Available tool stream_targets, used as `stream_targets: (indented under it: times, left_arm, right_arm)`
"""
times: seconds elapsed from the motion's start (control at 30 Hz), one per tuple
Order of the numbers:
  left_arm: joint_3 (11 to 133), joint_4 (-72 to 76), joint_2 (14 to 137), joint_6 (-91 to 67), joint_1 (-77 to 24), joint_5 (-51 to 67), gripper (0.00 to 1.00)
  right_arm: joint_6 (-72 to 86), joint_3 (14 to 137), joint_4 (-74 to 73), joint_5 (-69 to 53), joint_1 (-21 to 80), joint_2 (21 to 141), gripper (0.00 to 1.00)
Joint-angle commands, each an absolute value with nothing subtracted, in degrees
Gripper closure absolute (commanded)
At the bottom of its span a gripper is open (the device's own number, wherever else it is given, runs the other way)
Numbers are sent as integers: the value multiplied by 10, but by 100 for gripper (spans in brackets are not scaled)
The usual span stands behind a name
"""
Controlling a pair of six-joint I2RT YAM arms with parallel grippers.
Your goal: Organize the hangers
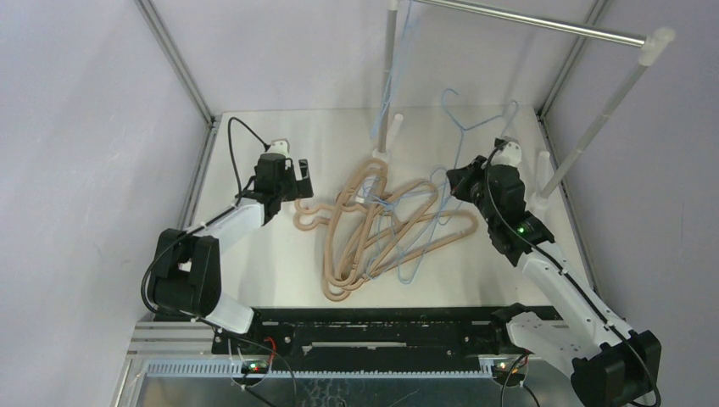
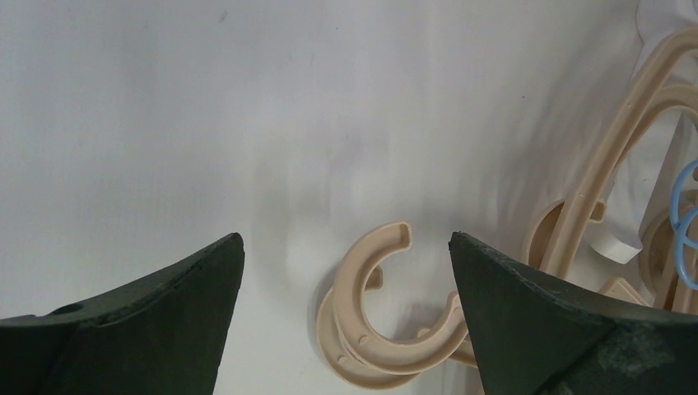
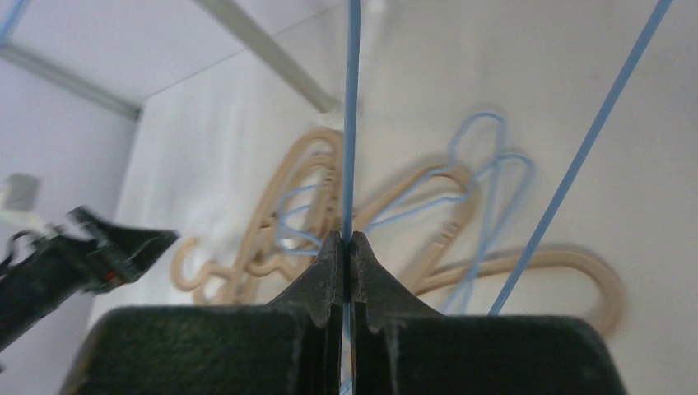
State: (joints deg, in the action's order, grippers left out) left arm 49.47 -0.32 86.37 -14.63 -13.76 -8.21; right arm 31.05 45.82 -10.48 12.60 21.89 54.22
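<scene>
A tangled pile of hangers lies mid-table: thick tan ones (image 1: pixel 356 246) with thin light-blue ones (image 1: pixel 420 203) across them. My right gripper (image 1: pixel 465 176) is shut on the wire of one blue hanger (image 1: pixel 475 127), which rises above the table with its hook up. In the right wrist view that wire (image 3: pixel 353 123) runs straight up from the closed jaws of the right gripper (image 3: pixel 346 237). Another blue hanger (image 1: pixel 398 59) hangs from the rail. My left gripper (image 1: pixel 298 182) is open just above the table, and two stacked tan hooks (image 2: pixel 387 329) lie on the table below its fingers, untouched.
A silver rail (image 1: pixel 526 21) on white posts (image 1: pixel 593 127) stands across the back right. One post (image 1: pixel 390 76) stands at the back centre, its foot beside the pile. Cage walls close in the table on the left and right.
</scene>
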Motion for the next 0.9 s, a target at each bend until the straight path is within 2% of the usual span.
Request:
stream_targets:
  times: [0.0,0.37,0.87]
  left_arm:
    - [507,14,846,-151,-141,-77,1]
    - [509,14,849,-149,-141,-81,1]
    - [513,11,854,-145,-142,-87,1]
  right_arm:
    - [305,504,13,-39,216,546,100]
    - [315,579,152,-130,222,585,100]
    - [321,738,220,-104,175,765,100]
